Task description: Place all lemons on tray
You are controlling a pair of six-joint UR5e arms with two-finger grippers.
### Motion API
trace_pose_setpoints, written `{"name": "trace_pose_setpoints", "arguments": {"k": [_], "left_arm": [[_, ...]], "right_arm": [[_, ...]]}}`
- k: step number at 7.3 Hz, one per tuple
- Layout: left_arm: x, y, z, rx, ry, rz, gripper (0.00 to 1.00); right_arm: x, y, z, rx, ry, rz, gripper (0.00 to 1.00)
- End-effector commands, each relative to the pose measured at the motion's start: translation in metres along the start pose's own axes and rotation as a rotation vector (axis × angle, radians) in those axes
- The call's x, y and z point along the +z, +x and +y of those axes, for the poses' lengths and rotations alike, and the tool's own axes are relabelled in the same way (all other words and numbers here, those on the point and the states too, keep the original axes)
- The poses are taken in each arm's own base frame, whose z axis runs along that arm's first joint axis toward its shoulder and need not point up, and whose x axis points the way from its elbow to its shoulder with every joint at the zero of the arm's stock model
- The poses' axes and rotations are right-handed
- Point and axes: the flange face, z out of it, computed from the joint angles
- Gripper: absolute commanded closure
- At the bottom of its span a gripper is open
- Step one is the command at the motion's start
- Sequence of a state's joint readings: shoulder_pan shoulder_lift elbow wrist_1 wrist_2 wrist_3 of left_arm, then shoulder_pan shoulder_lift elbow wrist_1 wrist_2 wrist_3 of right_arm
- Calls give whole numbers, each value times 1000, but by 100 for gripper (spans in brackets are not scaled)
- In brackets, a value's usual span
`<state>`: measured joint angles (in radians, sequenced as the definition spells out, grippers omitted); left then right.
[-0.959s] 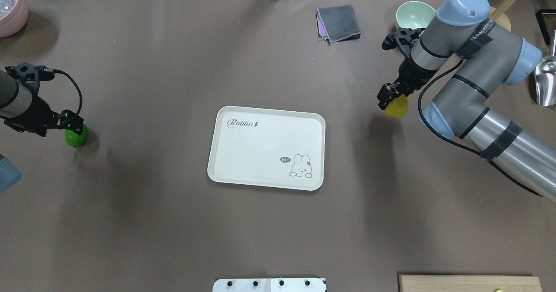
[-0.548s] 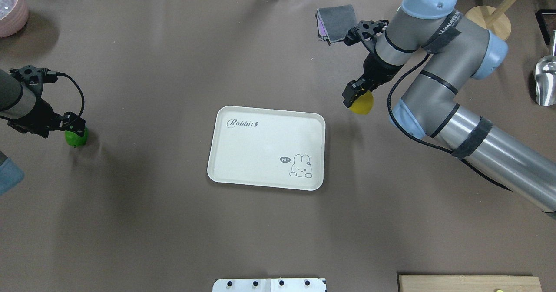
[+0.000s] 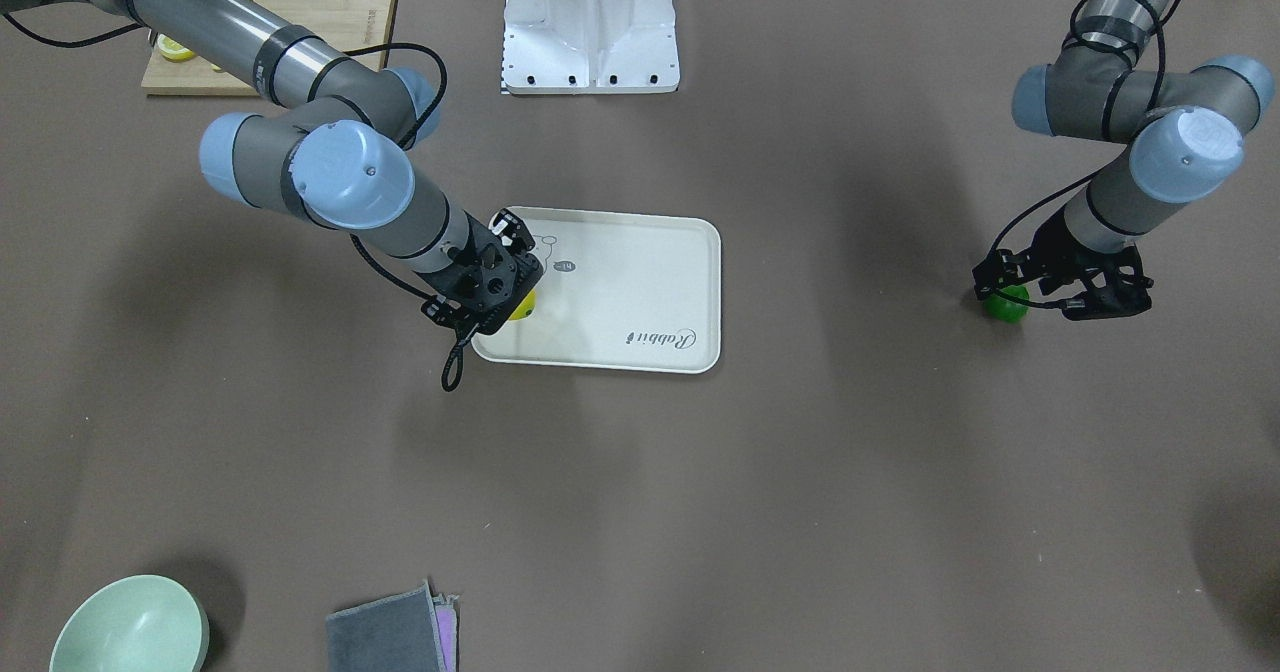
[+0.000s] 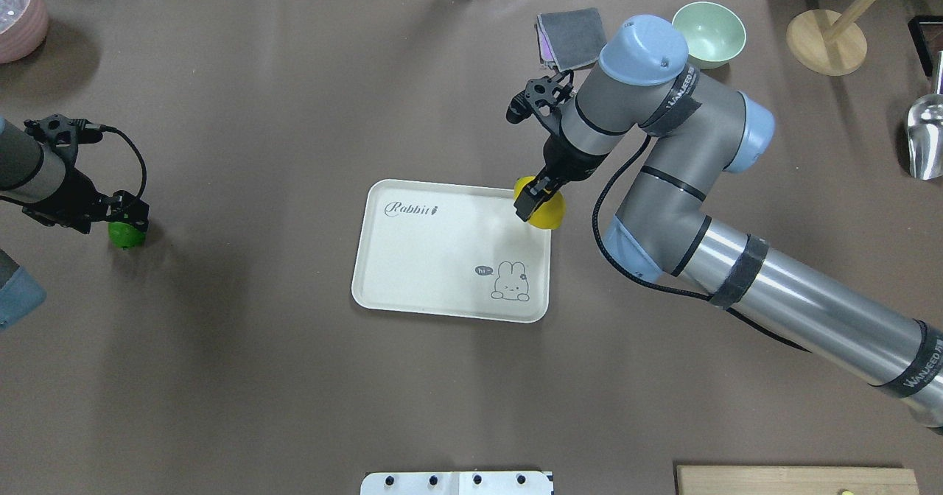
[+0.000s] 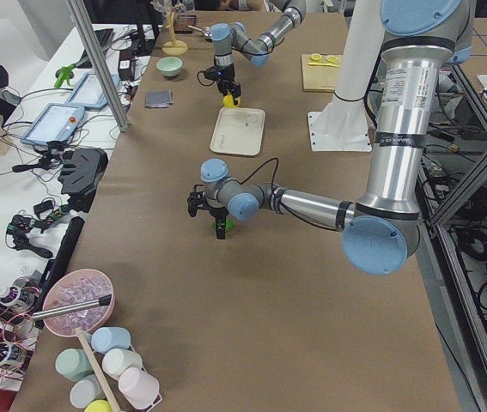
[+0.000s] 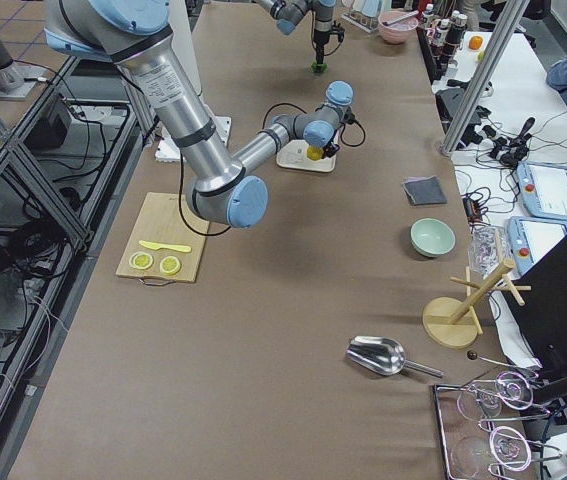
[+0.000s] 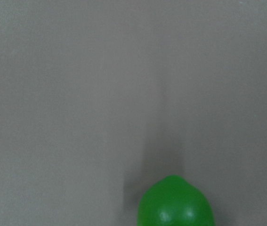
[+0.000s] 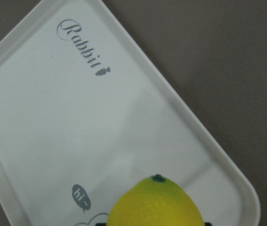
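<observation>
My right gripper (image 4: 536, 202) is shut on the bright yellow lemon (image 4: 547, 213) and holds it just above the far right corner of the cream tray (image 4: 442, 259). The right wrist view shows that lemon (image 8: 157, 205) over the tray (image 8: 76, 117), near the rim. The green lemon (image 4: 125, 236) rests on the table at the far left. My left gripper (image 4: 125, 219) is low over it and looks open, its fingers straddling the fruit. The left wrist view shows the green lemon (image 7: 175, 205) on bare table, no fingers in frame.
A grey cloth (image 4: 571, 38), a green bowl (image 4: 707, 32) and a wooden stand (image 4: 825, 38) are at the far right. A metal scoop (image 4: 924, 141) lies at the right edge, a pink bowl (image 4: 18, 20) far left. A bamboo board (image 3: 270, 22) holds lemon slices.
My right arm has carried the yellow lemon leftward from the right side to the tray's far right corner. My left gripper has sunk a little lower over the green lemon.
</observation>
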<state>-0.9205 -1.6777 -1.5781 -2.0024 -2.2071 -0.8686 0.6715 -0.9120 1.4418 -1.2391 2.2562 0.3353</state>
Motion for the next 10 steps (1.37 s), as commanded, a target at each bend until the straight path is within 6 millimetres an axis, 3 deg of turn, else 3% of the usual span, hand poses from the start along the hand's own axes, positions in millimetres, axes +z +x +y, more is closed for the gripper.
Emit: {"name": "trace_pose_setpoints", "arguments": {"k": [1, 2, 3, 4, 5, 6, 7, 8, 9, 10], "left_arm": [[-5, 3, 4, 3, -14, 21, 54], [-9, 4, 6, 2, -10, 25, 89], [-23, 6, 10, -10, -24, 33, 100], [-47, 15, 13, -39, -47, 33, 100], [-83, 26, 11, -83, -57, 32, 100], [-110, 52, 12, -66, -54, 70, 100], [-121, 71, 15, -34, -66, 124, 100], [-136, 112, 7, 12, -87, 201, 100], [-143, 162, -2, 75, -89, 245, 100], [-133, 223, 13, 166, -113, 269, 100]], "right_arm": [[26, -20, 5, -27, -15, 11, 38], [27, -19, 6, -26, -14, 18, 12], [27, -18, 8, -27, -6, 15, 4], [16, -17, 3, -21, 13, 13, 4], [-23, 14, -6, 7, 60, 37, 1], [-54, 30, -10, 25, 74, -5, 1], [-84, 60, -7, 64, 86, -19, 1], [-116, 93, 0, 111, 101, -26, 1], [-130, 135, 39, 173, 93, -23, 1], [-130, 149, 84, 204, 83, -7, 1]]}}
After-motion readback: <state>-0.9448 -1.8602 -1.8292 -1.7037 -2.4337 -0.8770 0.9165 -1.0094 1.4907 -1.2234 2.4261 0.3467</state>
